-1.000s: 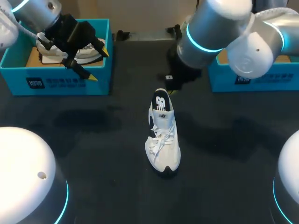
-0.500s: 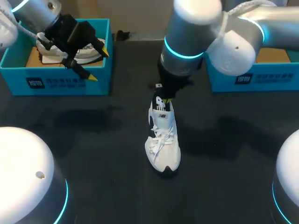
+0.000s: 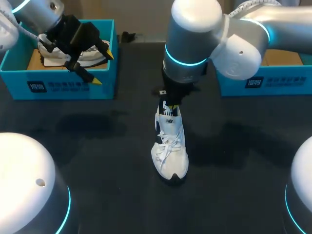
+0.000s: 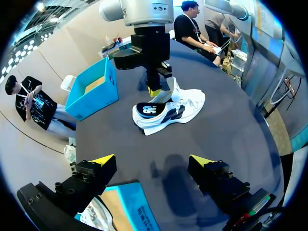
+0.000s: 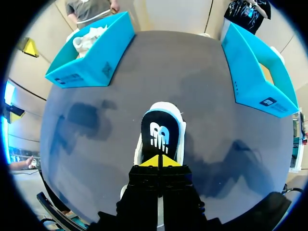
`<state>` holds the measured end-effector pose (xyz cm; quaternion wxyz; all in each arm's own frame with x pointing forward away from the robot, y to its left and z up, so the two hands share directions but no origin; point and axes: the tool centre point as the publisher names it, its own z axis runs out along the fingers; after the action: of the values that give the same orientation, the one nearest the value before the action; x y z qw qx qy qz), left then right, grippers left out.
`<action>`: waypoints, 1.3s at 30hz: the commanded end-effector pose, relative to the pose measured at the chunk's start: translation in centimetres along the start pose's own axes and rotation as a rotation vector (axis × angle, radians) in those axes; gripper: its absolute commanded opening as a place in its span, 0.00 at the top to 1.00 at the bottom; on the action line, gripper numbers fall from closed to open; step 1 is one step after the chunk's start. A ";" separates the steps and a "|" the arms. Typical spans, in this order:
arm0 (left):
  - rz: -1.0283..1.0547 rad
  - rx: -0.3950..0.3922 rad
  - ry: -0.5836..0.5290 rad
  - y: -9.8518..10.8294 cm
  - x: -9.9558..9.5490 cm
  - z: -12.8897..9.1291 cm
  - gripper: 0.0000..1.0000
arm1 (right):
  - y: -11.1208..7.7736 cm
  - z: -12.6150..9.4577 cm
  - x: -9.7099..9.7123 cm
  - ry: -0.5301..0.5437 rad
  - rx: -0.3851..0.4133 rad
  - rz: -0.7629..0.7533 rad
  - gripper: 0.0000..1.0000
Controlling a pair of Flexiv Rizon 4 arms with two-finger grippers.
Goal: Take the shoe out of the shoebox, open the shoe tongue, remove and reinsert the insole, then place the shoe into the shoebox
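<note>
From above, the white shoe (image 3: 170,146) stands upright mid-table (image 3: 97,161), between the left box (image 3: 58,87) and the right box (image 3: 263,83). The right gripper (image 3: 169,105) is down at the shoe's opening, and the left gripper (image 3: 103,67) hovers over the left box. The left wrist camera shows the left gripper's fingers wide apart, with the shoe well ahead of them. The right wrist camera shows the right gripper's yellow tips pressed together over the rim of the shoe's opening.

Item 1, my left arm: enters at 10 o'clock. The left gripper (image 3: 103,67) has its fingers spread wide, yellow tips pointing toward 4 o'clock.

Item 2, my right arm: enters at 2 o'clock, elbow bent, wrist upright at centre. The right gripper (image 3: 170,104) points straight down, fingers pressed together.
</note>
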<state>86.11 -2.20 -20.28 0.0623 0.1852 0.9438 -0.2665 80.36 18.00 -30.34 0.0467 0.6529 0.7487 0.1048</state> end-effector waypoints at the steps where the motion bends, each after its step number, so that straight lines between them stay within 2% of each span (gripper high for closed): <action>1: 0.000 -0.003 0.000 0.0 0.1 -0.1 0.00 | 0.5 1.5 0.3 -0.001 -0.010 0.001 1.00; 8: 0.000 -0.003 0.000 0.0 0.1 -0.1 0.00 | 0.7 3.1 0.2 -0.016 0.000 0.001 1.00; 18: 0.000 -0.003 0.000 0.0 0.1 -0.1 0.00 | -0.8 4.4 0.0 -0.019 0.042 0.025 1.00; 32: 0.000 -0.003 0.000 0.0 0.1 -0.1 0.00 | -1.6 8.5 0.1 0.008 0.110 0.038 1.00; 36: 0.000 -0.003 0.000 0.0 0.1 -0.1 0.00 | -1.8 8.8 -0.1 -0.003 0.119 0.043 1.00; 39: 0.000 -0.003 0.000 0.0 0.1 -0.1 0.00 | -1.4 7.7 -0.2 -0.031 0.098 0.037 1.00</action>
<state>86.10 -2.19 -20.30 0.0625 0.1851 0.9438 -0.2665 80.71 18.09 -39.11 0.0124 0.6683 0.7412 0.0626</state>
